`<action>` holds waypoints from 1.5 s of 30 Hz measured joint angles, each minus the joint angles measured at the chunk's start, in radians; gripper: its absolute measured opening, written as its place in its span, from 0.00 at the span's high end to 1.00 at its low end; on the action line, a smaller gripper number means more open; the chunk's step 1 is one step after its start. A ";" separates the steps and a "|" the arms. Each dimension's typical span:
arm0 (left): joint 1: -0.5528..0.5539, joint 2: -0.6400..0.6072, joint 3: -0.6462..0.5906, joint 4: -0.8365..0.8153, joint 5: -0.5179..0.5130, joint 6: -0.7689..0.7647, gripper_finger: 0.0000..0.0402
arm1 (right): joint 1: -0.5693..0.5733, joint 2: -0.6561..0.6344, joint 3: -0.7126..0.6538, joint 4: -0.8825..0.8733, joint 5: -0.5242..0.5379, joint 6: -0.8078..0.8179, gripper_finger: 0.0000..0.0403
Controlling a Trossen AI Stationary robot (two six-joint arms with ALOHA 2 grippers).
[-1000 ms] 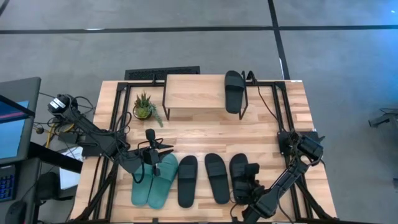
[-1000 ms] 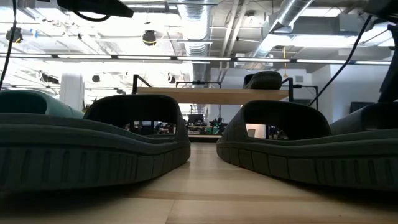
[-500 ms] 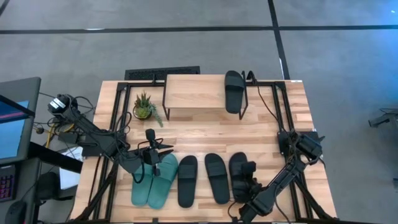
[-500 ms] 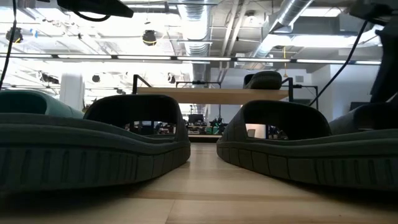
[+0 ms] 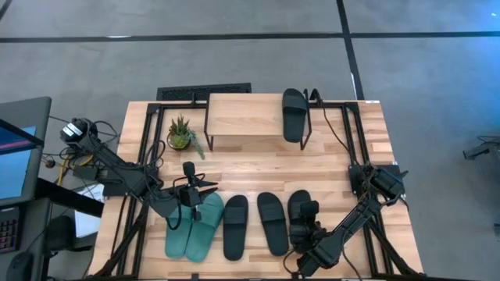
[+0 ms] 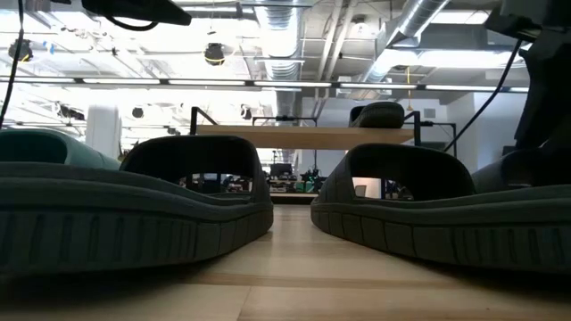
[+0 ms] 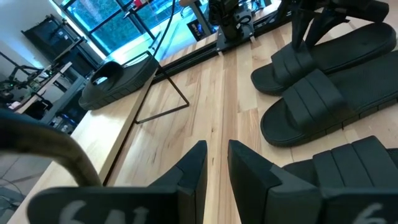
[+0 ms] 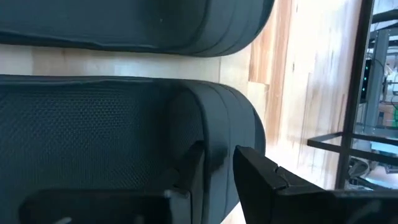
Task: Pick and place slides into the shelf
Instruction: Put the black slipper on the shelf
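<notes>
Three black slides (image 5: 234,226), (image 5: 272,222), (image 5: 297,207) and a teal pair (image 5: 195,230) lie sole-down in a row at the table's near side. Another black slide (image 5: 294,113) lies on the right end of the shelf (image 5: 242,115), also seen on the shelf (image 6: 308,135) in the low view. My right gripper (image 5: 305,221) is down on the rightmost black slide (image 8: 124,118), shut on it. My left gripper (image 5: 209,188) hovers above the teal pair; its fingers (image 7: 216,152) stand a narrow gap apart with nothing between. My right gripper closes on the strap (image 8: 217,134) of the rightmost black slide, near the slide's rounded end; the strap's material fills the gap between the two fingers. The fingers slant down from the table's near side. The slide lies flat on the table.
A small potted plant (image 5: 181,134) stands left of the shelf. A black grille (image 5: 205,93) lies at the far edge. Black frame rails (image 5: 351,133) run along the table's sides. Bare wood (image 5: 258,168) lies between the shelf and the row of slides.
My right arm has swung a little toward the table's left and its wrist has rolled slightly, with the gripper staying on the rightmost black slide. The slide stays on the table.
</notes>
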 joint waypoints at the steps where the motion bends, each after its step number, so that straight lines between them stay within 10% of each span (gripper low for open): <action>1: 0.000 0.000 0.000 -0.001 0.000 0.000 0.86 | -0.002 0.000 0.000 0.000 0.000 0.000 0.84; 6: 0.000 0.000 0.000 -0.001 0.000 0.000 0.86 | -0.006 -0.001 0.000 -0.029 0.002 -0.007 0.97; 29: 0.000 0.000 0.000 -0.001 -0.002 0.005 0.86 | -0.012 -0.099 0.087 -0.268 0.081 0.050 1.00; 45: 0.000 0.000 0.000 0.000 -0.002 0.006 0.86 | -0.185 -0.219 0.226 -0.264 0.195 -0.260 1.00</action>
